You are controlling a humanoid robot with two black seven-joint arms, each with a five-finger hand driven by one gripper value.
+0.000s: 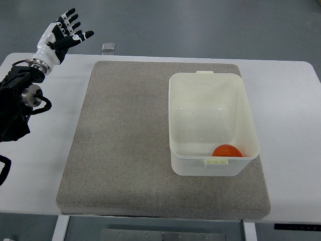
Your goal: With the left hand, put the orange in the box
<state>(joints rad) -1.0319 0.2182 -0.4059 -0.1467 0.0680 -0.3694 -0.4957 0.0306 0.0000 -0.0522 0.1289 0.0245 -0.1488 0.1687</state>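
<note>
Nearest the camera, the mat's [125, 165] front edge. On it, the box [213, 80], with the orange [226, 150] already inside against the near wall. Left hand [62, 31] up at the table's [45, 175] far-left corner, fingers spread, empty. Task looks finished.

1. Left half of the grey felt mat [125, 145]: bare, open passage from the frame's left edge to centre.
2. White rectangular plastic box [213, 123], right of centre: its upright walls block level approach; top open.
3. Box floor mostly free; round orange fruit [226, 150] occupies the lower-right corner.
4. Black-and-white robot left hand [64, 31], upper left, fingers spread, off the mat.
</note>
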